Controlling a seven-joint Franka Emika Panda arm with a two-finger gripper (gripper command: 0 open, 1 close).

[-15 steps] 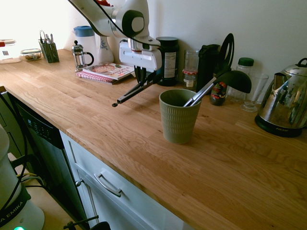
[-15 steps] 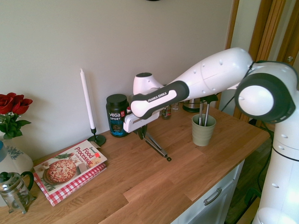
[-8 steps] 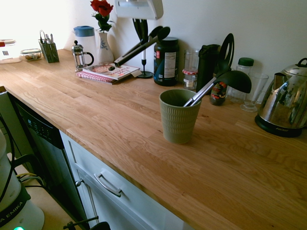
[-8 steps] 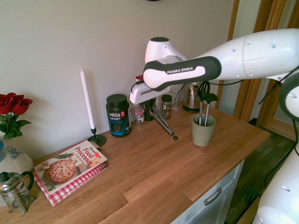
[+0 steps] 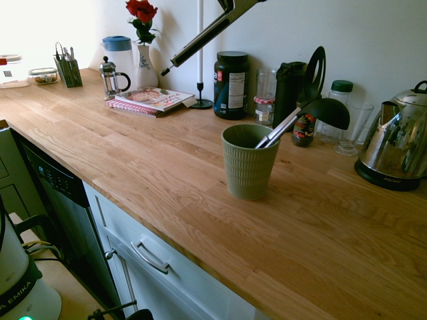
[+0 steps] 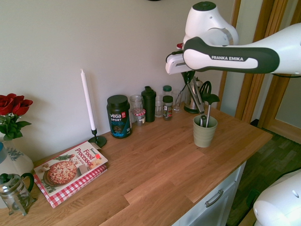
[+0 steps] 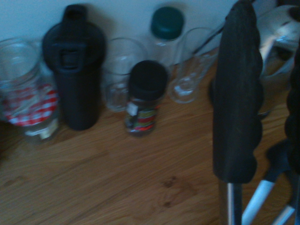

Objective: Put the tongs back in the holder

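Right, across the first exterior view, left to right: high over the red-checked cookbook (image 5: 148, 99) slant the long slim tongs of grey steel with black plastic heads (image 5: 200, 37), joined end down, heads running off the top edge. They are in the air, well clear of the wooden worktop (image 5: 133, 167). Further right stands the sage-green ribbed ceramic holder (image 5: 248, 161), already carrying a black ladle (image 5: 327, 110) and a black slotted spatula (image 5: 315, 67). From the opposite side, the white arm's gripper (image 6: 190, 78) is clamped together on the tongs' head end, shafts hanging near the holder's mouth. So: picked up and lifted, I'd say. Left to do: line up, lower in, let go.
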